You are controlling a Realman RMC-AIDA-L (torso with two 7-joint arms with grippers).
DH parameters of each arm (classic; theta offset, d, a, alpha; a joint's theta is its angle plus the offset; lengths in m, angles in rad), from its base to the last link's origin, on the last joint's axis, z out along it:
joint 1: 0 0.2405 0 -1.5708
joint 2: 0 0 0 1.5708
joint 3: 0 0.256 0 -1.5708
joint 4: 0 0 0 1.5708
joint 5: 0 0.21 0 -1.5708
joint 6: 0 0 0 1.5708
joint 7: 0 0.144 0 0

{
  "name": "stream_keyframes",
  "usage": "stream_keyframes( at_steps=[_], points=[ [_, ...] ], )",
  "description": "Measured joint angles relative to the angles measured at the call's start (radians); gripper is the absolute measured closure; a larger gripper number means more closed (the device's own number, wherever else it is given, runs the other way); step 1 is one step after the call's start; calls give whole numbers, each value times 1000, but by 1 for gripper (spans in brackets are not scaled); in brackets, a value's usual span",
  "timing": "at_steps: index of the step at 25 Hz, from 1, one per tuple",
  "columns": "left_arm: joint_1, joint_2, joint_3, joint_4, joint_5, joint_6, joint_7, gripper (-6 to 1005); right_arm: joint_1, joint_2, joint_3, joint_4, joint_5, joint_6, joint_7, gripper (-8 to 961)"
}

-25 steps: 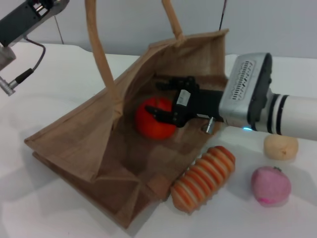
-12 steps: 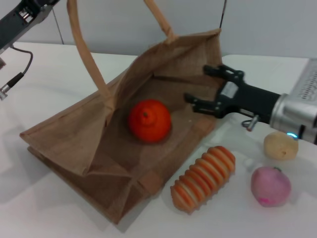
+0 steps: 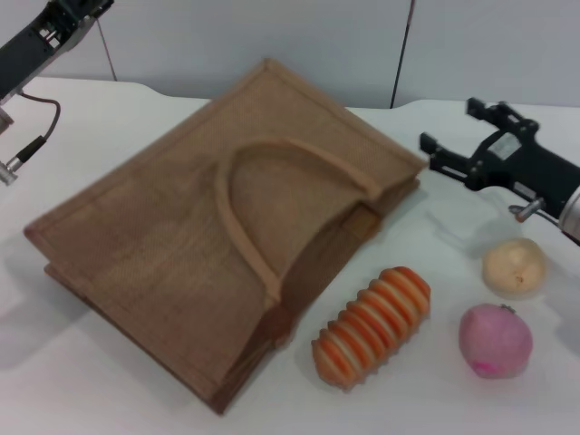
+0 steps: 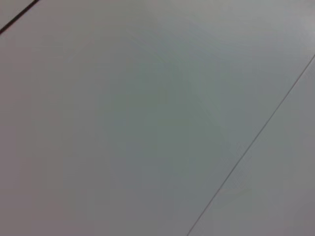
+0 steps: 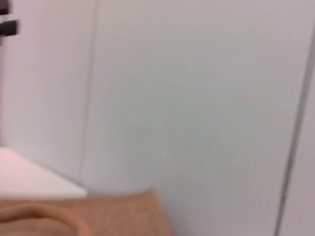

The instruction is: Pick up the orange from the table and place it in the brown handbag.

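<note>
The brown handbag [image 3: 172, 227] lies flat and closed on the white table [image 3: 109, 118], its looped handle [image 3: 272, 172] resting on top. A strip of it also shows in the right wrist view [image 5: 98, 216]. The orange is hidden; no part of it shows in any view. My right gripper [image 3: 450, 124] is open and empty, hovering above the table just right of the bag's upper right corner, apart from it. My left gripper [image 3: 68, 14] is raised at the far upper left, away from the bag. The left wrist view shows only the wall.
An orange-and-cream ribbed oblong item [image 3: 373, 313] lies against the bag's right front edge. A pale peach fruit [image 3: 514, 265] and a pink fruit [image 3: 495, 339] sit at the right, below my right arm. A cable [image 3: 32, 136] hangs at the left.
My right gripper let go of the orange inside the bag and drew back out to the right. The handle dropped and the bag fell flat and closed, hiding the orange.
</note>
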Motion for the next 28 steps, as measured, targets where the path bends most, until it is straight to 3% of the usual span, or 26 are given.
stream_keyframes(
  at_steps=[3, 5, 8, 18, 28],
  points=[
    [1, -2, 0, -1, 0, 17, 14, 756, -18, 1, 11, 3, 57, -9, -25, 65],
    [1, -3, 0, -1, 0, 26, 21, 638, -31, 2, 15, 7, 95, -17, -38, 66],
    [3, -11, -3, -12, -1, 63, 60, 640, -48, 3, 17, 8, 153, -33, -54, 66],
    [12, -74, -77, -55, -39, 240, 393, 646, -84, 7, 20, 22, 324, -49, -72, 68],
    [6, -78, -78, -196, -191, 350, 791, 644, -106, 8, 23, 26, 436, -43, -72, 69]
  ],
)
